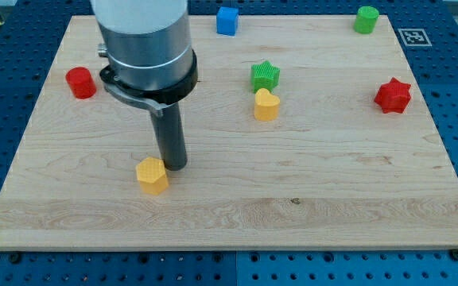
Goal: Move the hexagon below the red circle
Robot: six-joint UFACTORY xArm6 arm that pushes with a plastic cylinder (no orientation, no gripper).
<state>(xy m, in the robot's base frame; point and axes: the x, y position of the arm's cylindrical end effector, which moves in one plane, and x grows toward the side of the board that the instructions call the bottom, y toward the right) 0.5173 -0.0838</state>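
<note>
The yellow hexagon lies on the wooden board at the lower left of centre. The red circle stands near the board's left edge, up and to the left of the hexagon. My tip rests on the board right beside the hexagon, at its upper right, touching or almost touching it. The arm's grey body hangs above, covering part of the board's upper left.
A green star and a yellow heart sit together at the centre right. A blue cube is at the top centre, a green block at the top right, a red star at the right.
</note>
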